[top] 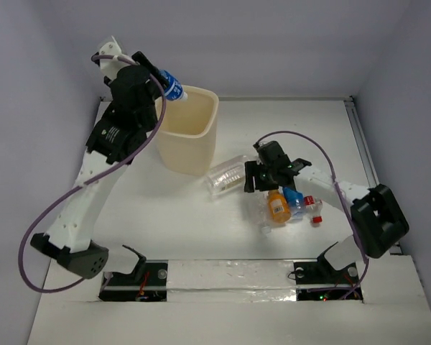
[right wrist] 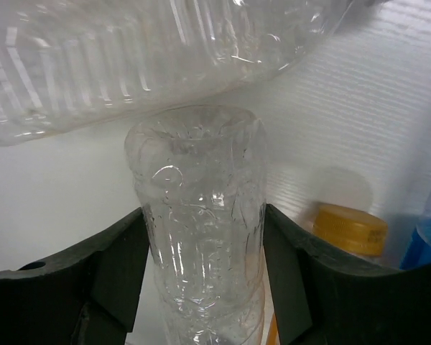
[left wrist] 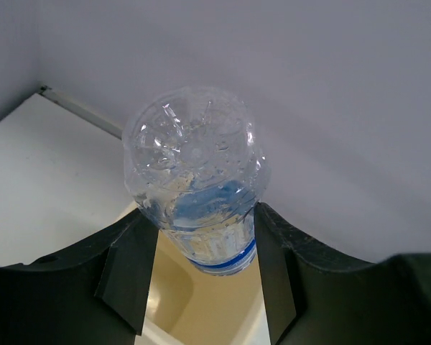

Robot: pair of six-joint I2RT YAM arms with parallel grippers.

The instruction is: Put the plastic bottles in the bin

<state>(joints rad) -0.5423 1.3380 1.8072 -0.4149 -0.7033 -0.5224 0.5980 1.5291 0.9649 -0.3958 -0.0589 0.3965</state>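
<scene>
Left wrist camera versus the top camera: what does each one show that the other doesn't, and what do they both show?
Only the left wrist view shows the dimpled base of the blue-labelled bottle close up, clamped in the left gripper. Only the top view shows the right gripper, an orange bottle and a red-capped bottle near it, and a clear ribbed bottle lying beside the bin. Both show the left gripper holding the blue-labelled bottle over the bin's rim.
</scene>
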